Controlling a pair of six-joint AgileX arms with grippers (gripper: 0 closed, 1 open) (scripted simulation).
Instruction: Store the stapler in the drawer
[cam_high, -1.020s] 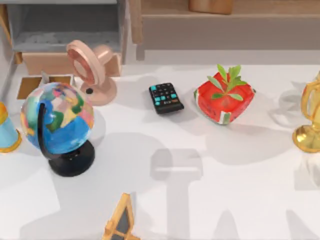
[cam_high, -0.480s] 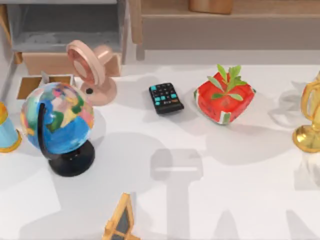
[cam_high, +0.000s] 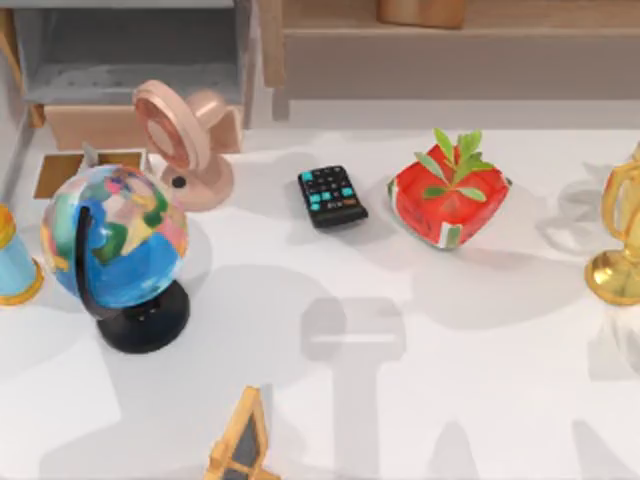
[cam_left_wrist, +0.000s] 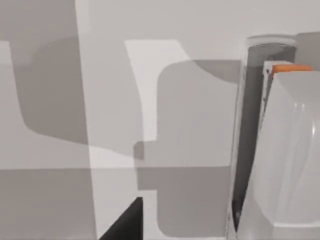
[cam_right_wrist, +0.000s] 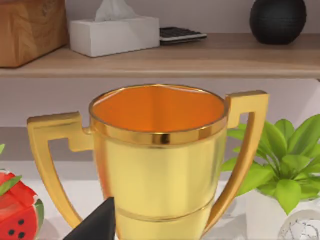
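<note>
While both arms hang outside the overhead picture, each wrist camera catches one dark wedge of its own tool. The left gripper (cam_left_wrist: 125, 224) sits over pale, shadow-crossed surfaces beside a white body (cam_left_wrist: 285, 160) with a grey slot and an orange edge. The right gripper (cam_right_wrist: 95, 225) hovers just before the gold trophy (cam_right_wrist: 160, 160). Whether either one is spread or pressed together I cannot tell.

On the white counter (cam_high: 500, 380), the black remote (cam_high: 332, 196) with teal buttons lies near the middle, toward 12 o'clock. A red pot (cam_high: 448, 200) with green leaves stands just at its 3 o'clock side. The trophy stands at the counter's 3 o'clock edge. The globe (cam_high: 115, 245) stands at 9 o'clock, with a pink fan (cam_high: 185, 145) at the globe's 1 o'clock. Behind the fan, at about 11 o'clock, a tan drawer (cam_high: 80, 128) juts from a grey cabinet (cam_high: 130, 50).

Where the stapler lies I cannot tell.

Beyond the trophy, a wooden shelf (cam_right_wrist: 210, 57) carries a tissue box (cam_right_wrist: 114, 32) and a round black vase (cam_right_wrist: 278, 20).
</note>
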